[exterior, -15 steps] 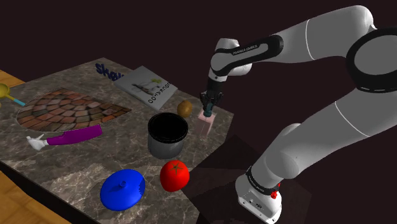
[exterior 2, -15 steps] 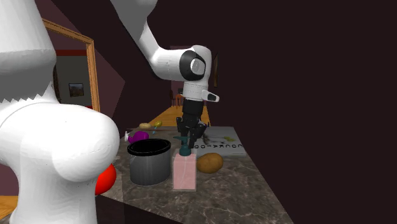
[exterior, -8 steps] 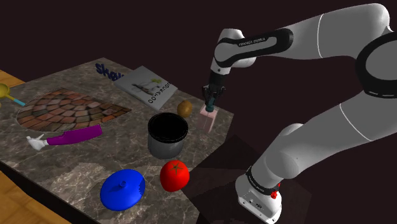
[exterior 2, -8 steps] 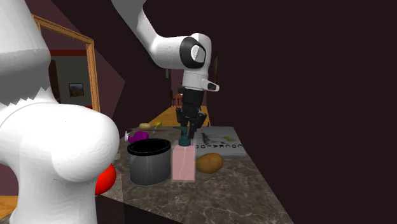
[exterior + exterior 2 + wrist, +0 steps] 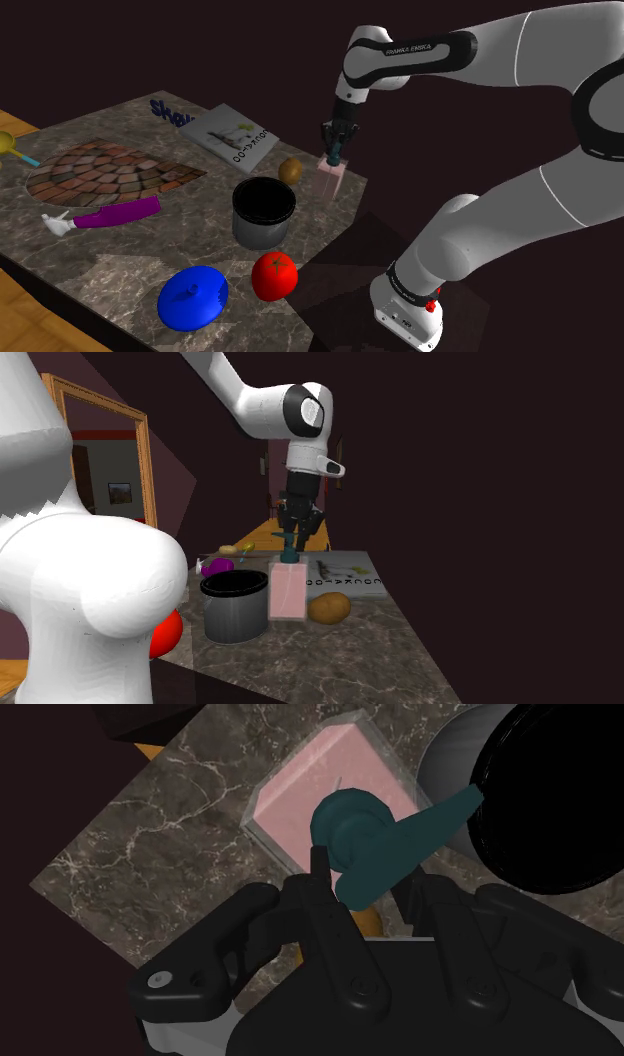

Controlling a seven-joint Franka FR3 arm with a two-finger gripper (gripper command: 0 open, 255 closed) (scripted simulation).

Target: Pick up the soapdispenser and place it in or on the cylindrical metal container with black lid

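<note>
Pink square soap dispenser with teal pump (image 5: 288,590) now hangs clear of the dark marble table (image 5: 375,644), higher than a second ago. Black gripper (image 5: 290,540) is clamped on its pump. Lift is still under way; the dark grey cylindrical metal container (image 5: 234,610) sits just beside it.

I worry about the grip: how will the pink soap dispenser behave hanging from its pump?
Clasped only at its slim pump, the soap dispenser may swing or twist in the tool. Its tall, narrow body would probably tip if set on the pot rim.
</note>
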